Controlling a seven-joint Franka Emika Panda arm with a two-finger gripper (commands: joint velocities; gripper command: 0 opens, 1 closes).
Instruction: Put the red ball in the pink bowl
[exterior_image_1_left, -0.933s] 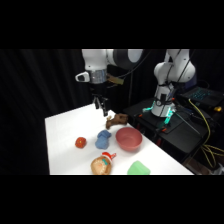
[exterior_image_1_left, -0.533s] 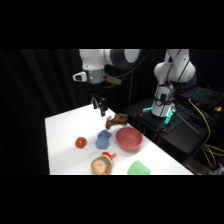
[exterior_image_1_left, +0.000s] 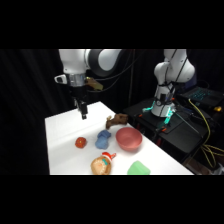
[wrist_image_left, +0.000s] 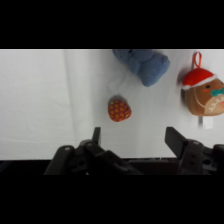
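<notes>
The tool (exterior_image_1_left: 83, 114) is seen hanging above the far left part of the white bench (exterior_image_1_left: 65, 150) in the side view, well clear of everything on it, and nothing is held in it. In the wrist view its two fingers (wrist_image_left: 177, 141) are spread wide apart, with bare bench between them. The red ball (exterior_image_1_left: 80, 143) is found resting on the bench at the left of the group of things, below the tool and nearer the camera; in the wrist view the ball (wrist_image_left: 119, 109) is seen just beyond the gap between the fingers, a little toward the left one, and a dotted pattern is shown on its surface. A blue soft thing (exterior_image_1_left: 103, 139) lies just right of the ball in the side view, between ball and pink bowl (exterior_image_1_left: 129, 138), and lies just short of the bowl's left rim, with a small gap between them. The bowl stands upright with its hollow open and no ball inside. A brown object (exterior_image_1_left: 117, 120) is placed behind the bowl near the bench's far edge. An orange-and-cream toy (exterior_image_1_left: 101, 164) with a red cap lies at the near edge, apart from the ball, and a flat green object (exterior_image_1_left: 138, 168) is seen to its right, in front of the bowl.
</notes>
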